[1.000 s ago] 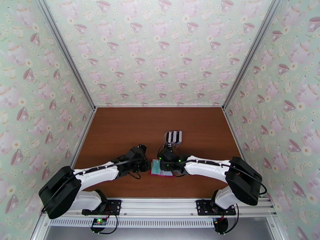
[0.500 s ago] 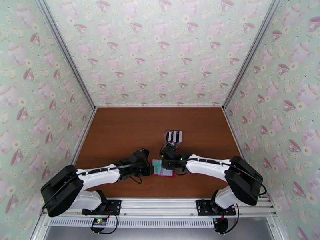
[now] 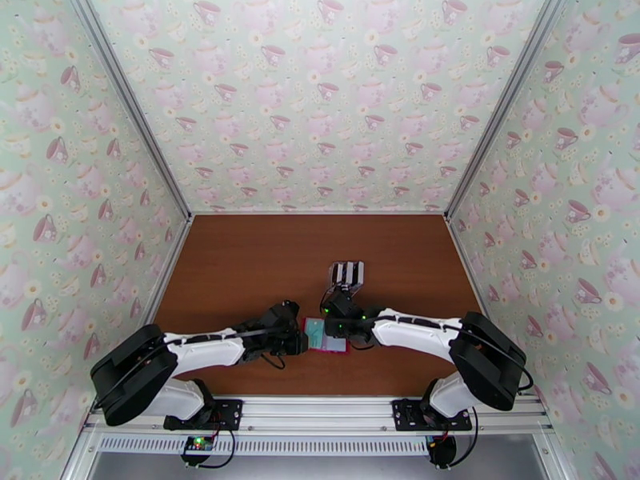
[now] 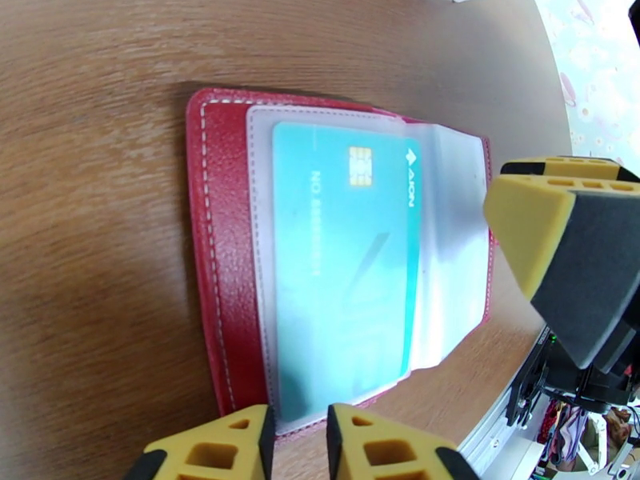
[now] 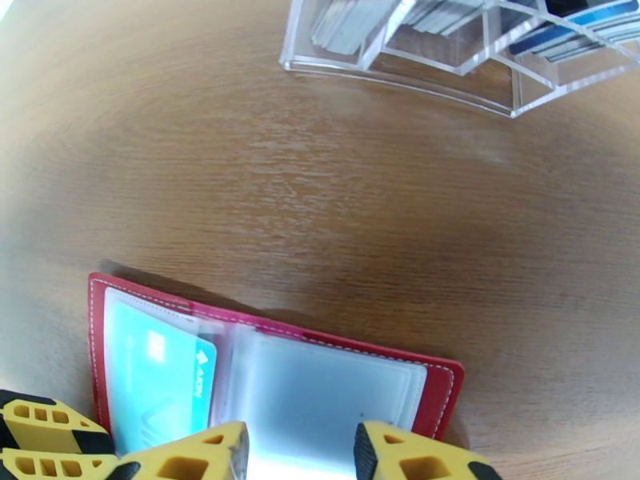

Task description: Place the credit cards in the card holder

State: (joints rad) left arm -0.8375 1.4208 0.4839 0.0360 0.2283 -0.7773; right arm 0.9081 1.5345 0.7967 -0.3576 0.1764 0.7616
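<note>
the brown wooden table (image 3: 240, 258) stood between walls (image 3: 320, 98) papered with teacups. the red card holder (image 4: 220, 258) lay open and flat in the middle near the near edge, between the two arms. a teal card (image 4: 344, 266) sat in its left half, under the clear sleeve. the left gripper (image 4: 296, 442) was at the holder's left edge, jaws a little apart, nothing clamped. the right gripper (image 5: 300, 450) was over the right half, jaws apart. farther back stood a clear rack (image 5: 448, 50) with other cards (image 5: 352, 22).
</note>
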